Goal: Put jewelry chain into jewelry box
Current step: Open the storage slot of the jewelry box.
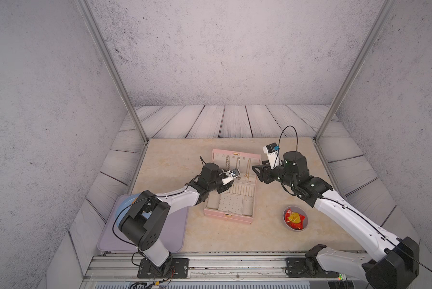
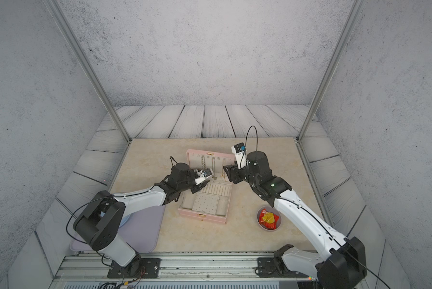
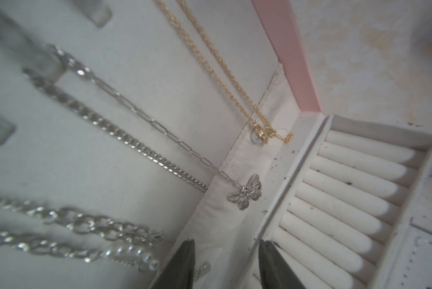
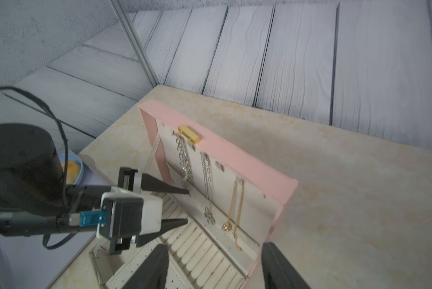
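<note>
The pink jewelry box (image 1: 228, 215) (image 2: 202, 218) stands open at mid table, lid upright. The thin gold jewelry chain (image 1: 248, 167) (image 3: 217, 62) (image 4: 236, 207) hangs from a hook inside the lid, on the lid's right part, its end resting at the lid's foot. My right gripper (image 1: 256, 173) (image 4: 213, 246) is open just right of the lid, nothing between its fingers. My left gripper (image 1: 232, 181) (image 3: 228, 244) (image 4: 188, 206) is open and empty inside the box, at the foot of the lid's left part above the ring rolls (image 3: 355, 190).
A thick silver link chain (image 3: 97, 225) and a butterfly-pendant chain (image 3: 245, 195) also hang in the lid. A grey bowl with a red and yellow packet (image 1: 295, 219) sits right of the box. A lilac mat (image 1: 172, 237) with a blue plate (image 1: 124, 207) lies at the left.
</note>
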